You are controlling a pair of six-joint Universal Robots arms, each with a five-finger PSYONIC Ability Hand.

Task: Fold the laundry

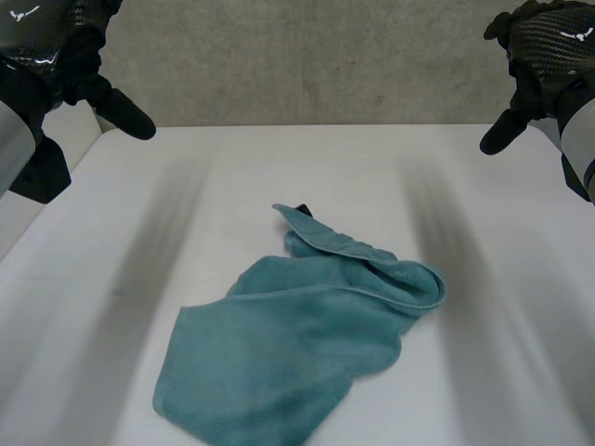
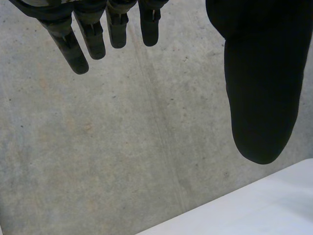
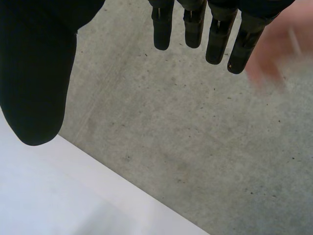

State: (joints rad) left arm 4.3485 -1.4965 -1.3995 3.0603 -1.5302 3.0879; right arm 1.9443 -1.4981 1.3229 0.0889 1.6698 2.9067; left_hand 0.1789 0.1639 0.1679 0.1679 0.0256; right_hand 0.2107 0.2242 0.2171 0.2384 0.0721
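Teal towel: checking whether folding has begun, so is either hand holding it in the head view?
No, the teal towel lies crumpled on the white table, while the left hand and right hand hang apart from it.

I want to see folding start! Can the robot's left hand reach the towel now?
Probably yes. The left hand hangs open above the far corner of the white table, apart from the teal towel, and nothing lies between them to block it.

I'm working in what looks like a robotics lab or test room. A plain white table (image 1: 307, 167) stands with its far edge against a raw grey concrete wall (image 1: 307, 65). My rig's left hand (image 1: 70, 51) and right hand (image 1: 548, 46) hang above its far corners.
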